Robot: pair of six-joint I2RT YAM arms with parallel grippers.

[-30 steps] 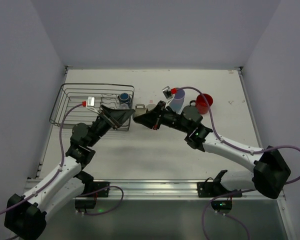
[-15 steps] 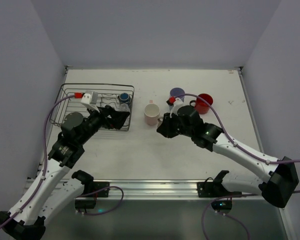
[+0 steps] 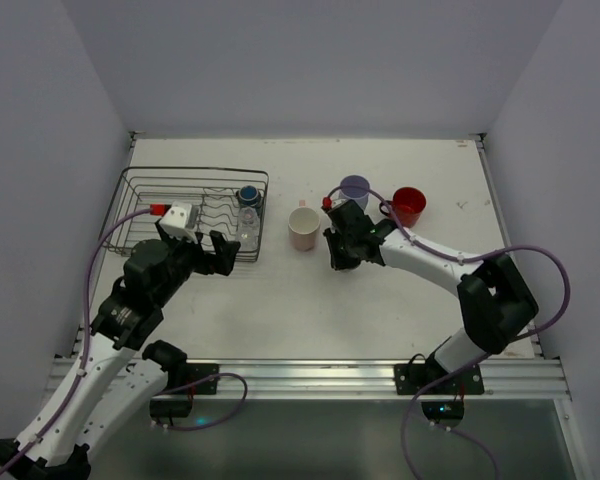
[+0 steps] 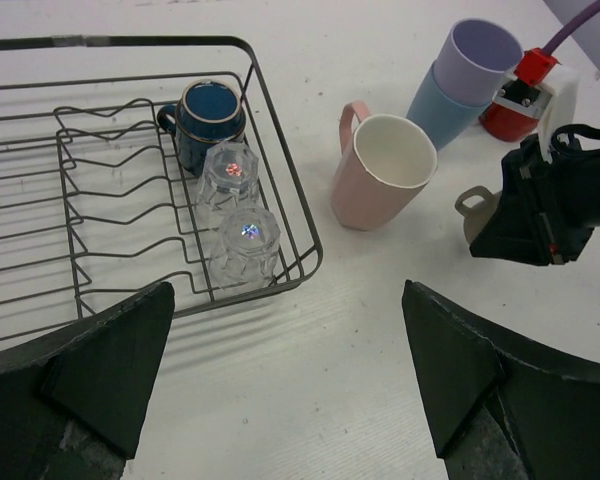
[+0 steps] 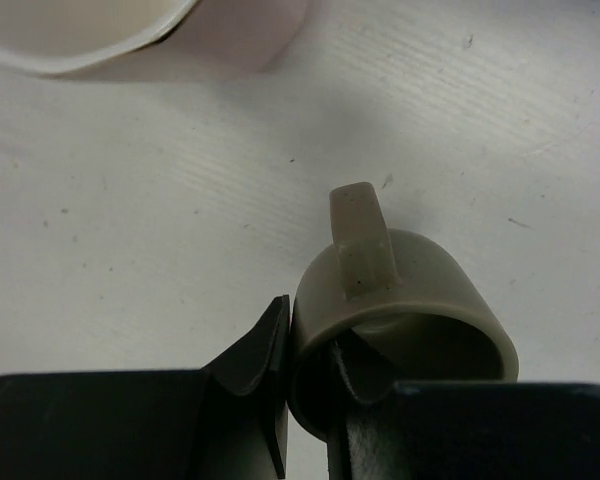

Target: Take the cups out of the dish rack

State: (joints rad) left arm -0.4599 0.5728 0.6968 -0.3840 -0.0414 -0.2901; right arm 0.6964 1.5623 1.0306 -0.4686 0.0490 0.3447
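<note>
The olive mug (image 5: 400, 290) is out of the rack, beside the pink cup (image 5: 130, 25); whether it touches the table we cannot tell. The right gripper (image 5: 308, 350) pinches its near wall, one finger inside. The blue cup (image 4: 208, 112) sits in the dish rack (image 4: 110, 42), ahead-right of the spread left gripper (image 4: 285, 385), which we judge the nearer.
</note>
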